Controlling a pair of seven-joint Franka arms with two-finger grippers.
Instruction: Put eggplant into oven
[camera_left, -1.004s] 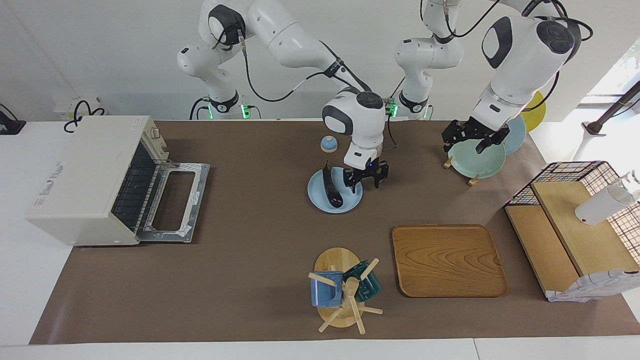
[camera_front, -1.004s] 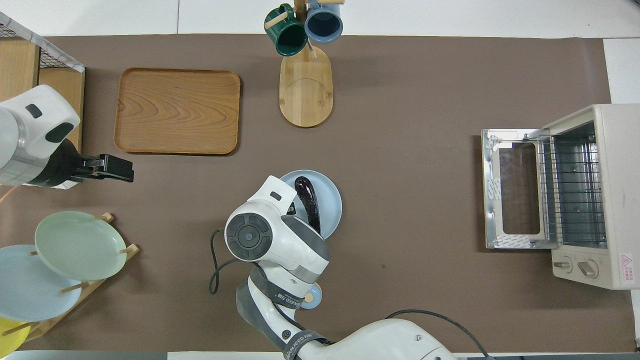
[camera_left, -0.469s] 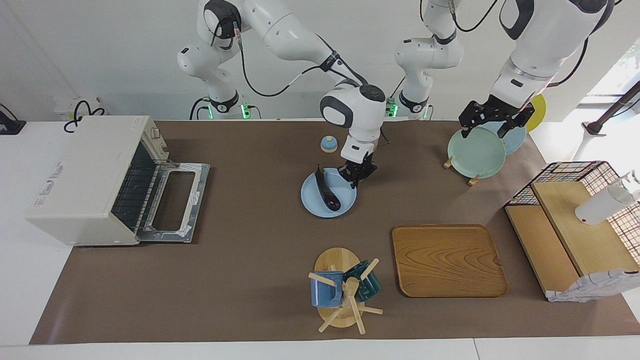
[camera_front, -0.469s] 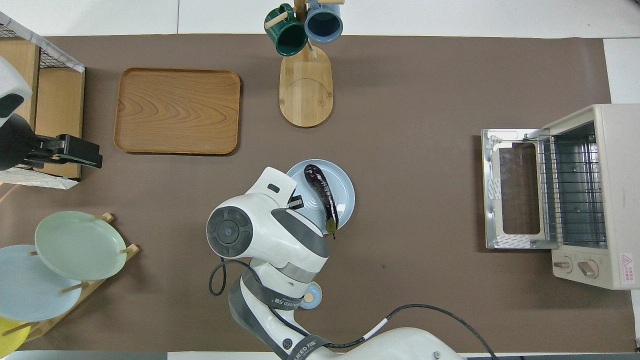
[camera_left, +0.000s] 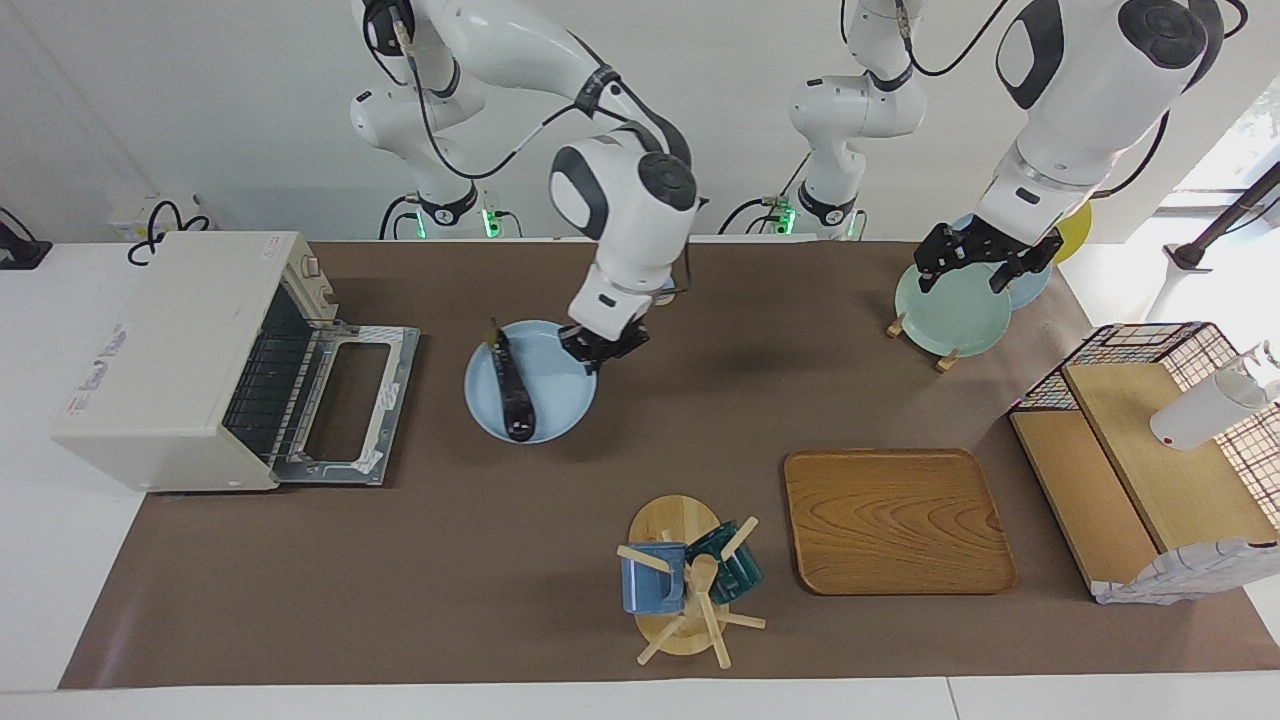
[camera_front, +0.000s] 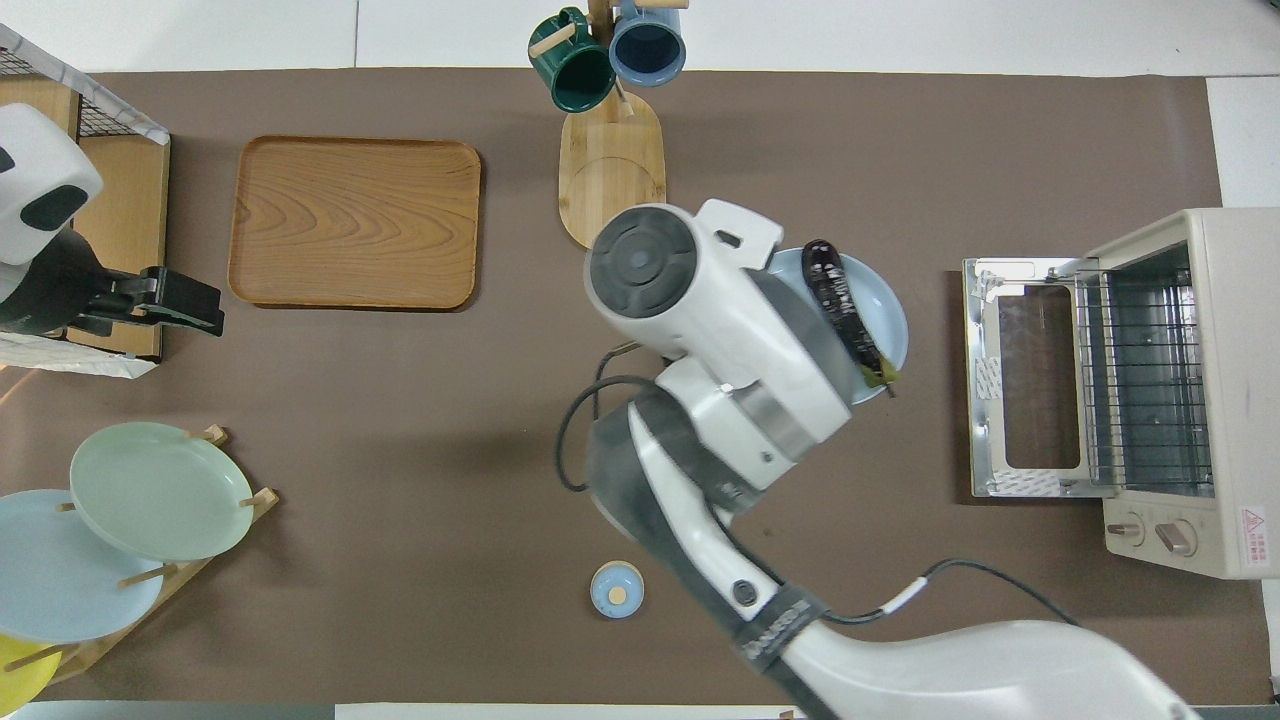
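Right hand (camera_left: 603, 347) pinches a blue plate (camera_left: 545, 400) carrying the eggplant (camera_left: 514, 387), beside the open oven (camera_left: 190, 355); left hand (camera_left: 975, 262) spread in the air beside the shelf

Four plates (camera_left: 530, 395), two mugs (camera_left: 652, 580), one eggplant (camera_left: 514, 385)

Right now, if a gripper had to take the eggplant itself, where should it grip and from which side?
Probably mid-body, coming from above: the eggplant lies flat on the blue plate, slim enough to pinch across its width. Its green stem overhangs the rim.
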